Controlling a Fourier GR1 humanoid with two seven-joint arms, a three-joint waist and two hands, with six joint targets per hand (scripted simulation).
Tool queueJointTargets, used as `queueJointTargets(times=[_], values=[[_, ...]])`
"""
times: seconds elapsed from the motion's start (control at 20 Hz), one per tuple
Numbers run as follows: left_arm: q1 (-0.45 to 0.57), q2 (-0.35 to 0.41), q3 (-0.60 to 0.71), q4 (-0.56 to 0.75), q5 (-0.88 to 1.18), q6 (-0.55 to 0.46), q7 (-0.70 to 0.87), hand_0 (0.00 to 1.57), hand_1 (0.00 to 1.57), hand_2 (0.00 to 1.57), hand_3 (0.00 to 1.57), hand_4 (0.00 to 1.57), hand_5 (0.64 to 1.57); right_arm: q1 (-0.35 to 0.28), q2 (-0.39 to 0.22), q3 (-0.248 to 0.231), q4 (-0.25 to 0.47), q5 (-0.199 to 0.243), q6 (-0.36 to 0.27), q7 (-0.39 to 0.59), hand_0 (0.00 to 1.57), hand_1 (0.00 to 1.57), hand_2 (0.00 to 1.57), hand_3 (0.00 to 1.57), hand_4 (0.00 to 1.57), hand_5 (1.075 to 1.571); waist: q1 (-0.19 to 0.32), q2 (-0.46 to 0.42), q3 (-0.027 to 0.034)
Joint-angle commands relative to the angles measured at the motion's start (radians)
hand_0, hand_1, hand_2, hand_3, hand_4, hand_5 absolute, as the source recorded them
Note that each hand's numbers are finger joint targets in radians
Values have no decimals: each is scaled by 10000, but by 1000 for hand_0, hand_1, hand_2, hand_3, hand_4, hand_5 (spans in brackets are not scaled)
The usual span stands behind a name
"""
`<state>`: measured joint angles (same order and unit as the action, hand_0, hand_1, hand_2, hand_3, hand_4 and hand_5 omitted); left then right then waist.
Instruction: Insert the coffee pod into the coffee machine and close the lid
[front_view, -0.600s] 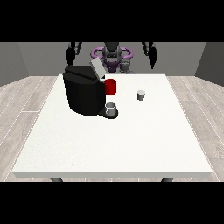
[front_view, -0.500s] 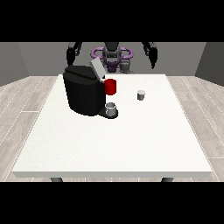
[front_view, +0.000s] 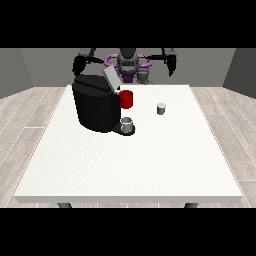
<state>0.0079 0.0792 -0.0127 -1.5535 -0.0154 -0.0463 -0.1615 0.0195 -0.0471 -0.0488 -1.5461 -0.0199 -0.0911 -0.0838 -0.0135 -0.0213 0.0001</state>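
Observation:
The black coffee machine (front_view: 96, 106) stands on the white table's (front_view: 125, 165) left half, its grey lid (front_view: 110, 78) tilted up and open. A red part (front_view: 127, 99) sticks out of its front, above a small grey cup (front_view: 127, 125) on its base. The coffee pod (front_view: 161, 108), a small grey cylinder, stands upright on the table to the machine's right. The hand at the view's right (front_view: 171, 65) hangs in the air behind the table's far edge, fingers pointing down, holding nothing. The hand at the view's left (front_view: 79, 64) hovers above and behind the machine, far from the pod.
The robot's torso (front_view: 128, 65) sits behind the table's far edge, in the middle. Bare white tabletop stretches from the machine and pod to the near edge. Wooden floor surrounds the table.
Both raised arms have shifted slightly, the hand at the view's right edging inward. The pod, the machine and its lid have not moved.

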Motion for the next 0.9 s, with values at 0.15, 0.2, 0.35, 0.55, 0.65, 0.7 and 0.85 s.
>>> queueJointTargets(times=[0.15,0.2,0.35,0.55,0.65,0.7,0.85], values=[[-1118,1462,948,917,-563,-315,-85,0,0,0,0,0,1571,-70,229,11,-67,-57,-66,-657,0,0,0,0,169,1571,-511,583,-1],[-1084,1195,485,700,-901,-183,335,0,0,0,0,0,1571,29,198,-184,356,-180,22,-1036,0,0,0,0,158,1571,-342,416,2],[-2440,1989,1454,1629,-438,-557,755,0,0,0,0,0,1571,-855,170,-56,13,-128,-76,-444,0,0,0,0,134,1571,-734,1175,-1],[-2921,2122,1657,3010,-311,-895,960,0,0,0,0,0,1571,-550,460,763,-486,320,-213,-191,0,0,0,0,192,1571,-1172,1164,-5],[-3308,2132,1440,3306,-587,-898,1370,0,0,0,0,0,1571,-1276,439,524,-581,274,-595,607,0,0,0,0,233,1571,-1044,1168,-4],[-3661,2436,1568,3339,-635,-985,1434,0,0,0,0,0,1571,-1075,159,283,9,-19,8,-329,0,0,0,0,283,1571,-1111,1489,0],[-3622,2707,2079,4642,-706,-873,350,0,0,0,0,0,1571,-852,355,542,-320,1,-71,-345,0,0,0,0,259,1571,-1399,2012,-5]])
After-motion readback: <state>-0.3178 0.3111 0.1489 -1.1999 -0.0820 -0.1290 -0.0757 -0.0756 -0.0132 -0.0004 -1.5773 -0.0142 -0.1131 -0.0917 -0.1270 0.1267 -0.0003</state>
